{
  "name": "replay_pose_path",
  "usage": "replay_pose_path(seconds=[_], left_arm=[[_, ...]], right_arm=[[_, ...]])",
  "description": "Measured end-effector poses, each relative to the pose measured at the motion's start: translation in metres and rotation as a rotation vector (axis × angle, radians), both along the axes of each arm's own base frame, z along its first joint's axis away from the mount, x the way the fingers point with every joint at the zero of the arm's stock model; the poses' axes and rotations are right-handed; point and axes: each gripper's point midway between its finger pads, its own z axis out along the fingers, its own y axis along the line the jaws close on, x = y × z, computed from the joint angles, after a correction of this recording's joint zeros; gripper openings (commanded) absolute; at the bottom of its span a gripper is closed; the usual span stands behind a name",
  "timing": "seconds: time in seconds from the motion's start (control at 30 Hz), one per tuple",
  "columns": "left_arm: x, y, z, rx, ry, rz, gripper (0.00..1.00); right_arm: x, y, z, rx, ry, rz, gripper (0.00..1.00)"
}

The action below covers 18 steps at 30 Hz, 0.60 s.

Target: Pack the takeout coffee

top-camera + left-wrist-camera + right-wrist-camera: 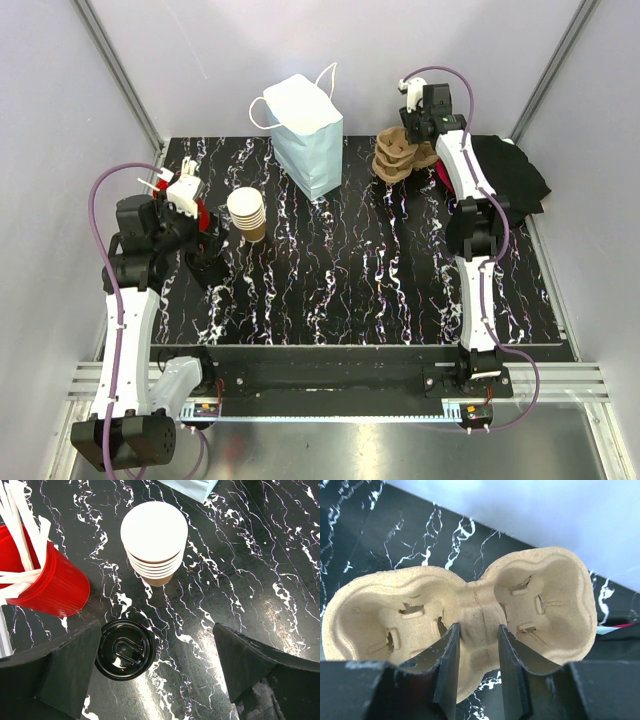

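Hanging in the top view, the left gripper [208, 260] sits just short of the cup stack [247, 213]. Left wrist: jaws spread wide, black lid [125, 650] just beside one finger. Right wrist: right gripper [479, 640] fingers are narrowly parted astride the pulp carrier [545, 605]; whether they grip it, I cannot tell.

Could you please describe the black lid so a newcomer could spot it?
Start at the left side of the black marbled table, where a red cup of white sticks stands beside a stack of tan cups. Just in front of them lies the black lid, the glossy round top of a tall black stack.
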Motion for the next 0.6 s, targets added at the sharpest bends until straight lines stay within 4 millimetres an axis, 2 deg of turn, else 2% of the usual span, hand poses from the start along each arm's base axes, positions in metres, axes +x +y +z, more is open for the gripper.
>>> replay_pose_path(seconds=[0.1, 0.23, 0.37, 0.47, 0.6], left_arm=[[0.0, 0.0, 0.0, 0.0, 0.0, 0.001, 0.99], [0.0, 0.001, 0.0, 0.0, 0.0, 0.002, 0.99], [0.0, 0.001, 0.0, -0.001, -0.001, 0.004, 0.99], [0.0, 0.002, 0.0, -0.002, -0.001, 0.004, 0.99], [0.0, 0.002, 0.0, -0.003, -0.001, 0.004, 0.99]], right_arm=[[0.0, -0.001, 0.012, -0.005, -0.022, -0.005, 0.28], [0.0, -0.003, 0.015, -0.013, -0.029, -0.01, 0.28], [-0.001, 0.0, 0.009, -0.018, -0.019, -0.007, 0.28], [-0.004, 0.004, -0.005, -0.033, 0.006, 0.001, 0.29], [-0.007, 0.014, -0.01, -0.054, 0.016, 0.012, 0.33]])
